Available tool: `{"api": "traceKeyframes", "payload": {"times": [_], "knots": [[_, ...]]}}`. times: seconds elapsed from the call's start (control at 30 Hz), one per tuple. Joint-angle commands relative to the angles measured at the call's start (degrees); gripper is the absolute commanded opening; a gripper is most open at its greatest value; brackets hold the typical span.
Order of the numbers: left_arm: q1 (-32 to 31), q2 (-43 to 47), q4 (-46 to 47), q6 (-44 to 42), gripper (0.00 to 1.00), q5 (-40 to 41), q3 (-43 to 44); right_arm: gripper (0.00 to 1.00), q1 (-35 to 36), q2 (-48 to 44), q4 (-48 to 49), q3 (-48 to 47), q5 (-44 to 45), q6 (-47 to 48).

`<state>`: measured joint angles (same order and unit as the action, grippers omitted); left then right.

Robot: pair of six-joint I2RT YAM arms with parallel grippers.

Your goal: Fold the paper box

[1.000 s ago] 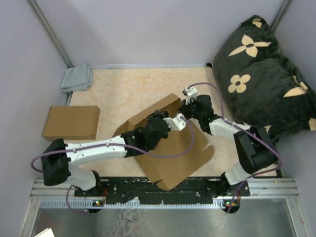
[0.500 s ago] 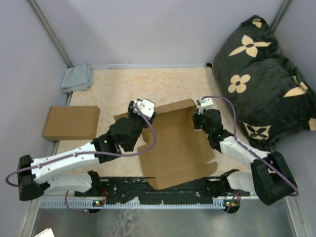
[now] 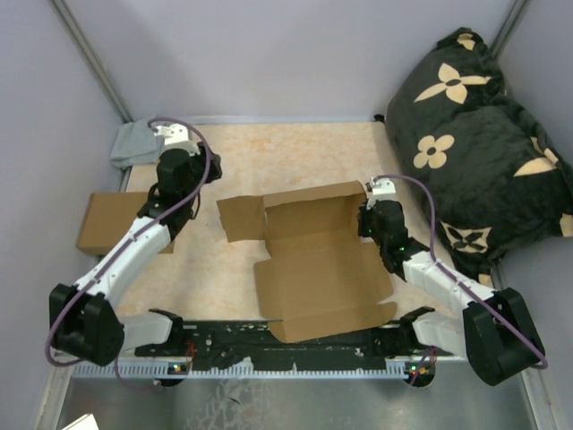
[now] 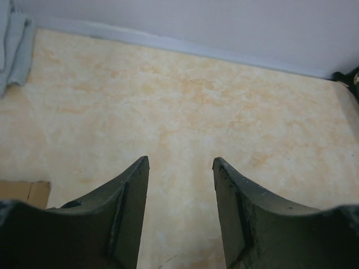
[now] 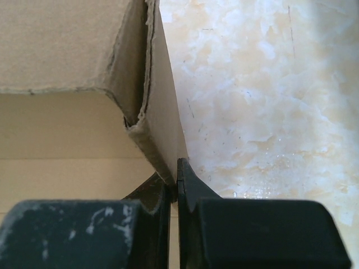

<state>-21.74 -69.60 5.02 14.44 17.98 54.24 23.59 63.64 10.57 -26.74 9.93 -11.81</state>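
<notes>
The paper box (image 3: 318, 260) lies opened out in the middle of the table, brown and unprinted, with its back wall raised and a flap spread to the left. My right gripper (image 3: 365, 219) is at its far right corner. In the right wrist view that gripper (image 5: 175, 168) is shut on the thin upright side wall of the paper box (image 5: 67, 50). My left gripper (image 3: 179, 175) hangs over the table's far left, well away from the box. In the left wrist view it (image 4: 180, 162) stands open over bare table with nothing between its fingers.
A second flat brown cardboard box (image 3: 125, 222) lies at the left edge, its corner showing under the left wrist (image 4: 22, 191). A grey cloth (image 3: 139, 143) sits in the far left corner. A black flowered cushion (image 3: 474, 134) fills the right side.
My left gripper let go of the box, opened and swung away to the far left. The box turned from a slanted, open pose to lying nearly square to the table. My right gripper kept its hold.
</notes>
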Motion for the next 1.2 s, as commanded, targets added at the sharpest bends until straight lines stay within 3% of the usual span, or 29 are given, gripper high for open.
{"api": "traceKeyframes", "payload": {"times": [0.0,0.27,0.47,0.6,0.7,0.97,1.17], "knots": [[5.8,-3.6,1.9,9.1,0.55,-17.3,-5.4,0.0,0.1,1.0,-0.9,-2.7,1.3,-4.2],[5.8,2.7,18.0,12.7,0.55,-27.1,-24.4,0.0,-0.4,0.5,-1.9,-3.2,-0.8,-5.0],[5.3,4.7,22.5,16.5,0.54,-35.7,-29.4,0.0,-0.8,2.0,-2.3,-3.9,-2.7,-5.4],[3.2,9.4,28.9,18.0,0.54,-38.7,-34.8,0.0,-0.9,2.4,-2.1,-3.9,-3.8,-5.6],[0.9,12.3,28.4,18.1,0.54,-40.1,-35.9,0.0,-0.9,2.8,-2.4,-4.1,-4.3,-5.6],[-11.1,18.4,18.0,14.4,0.54,-29.8,-34.9,0.0,-0.9,2.8,-2.6,-4.0,-4.8,-5.8],[-13.1,16.9,17.6,13.7,0.54,-25.5,-35.2,0.0,-0.9,2.2,-1.3,-3.4,-7.1,-5.7]]}}
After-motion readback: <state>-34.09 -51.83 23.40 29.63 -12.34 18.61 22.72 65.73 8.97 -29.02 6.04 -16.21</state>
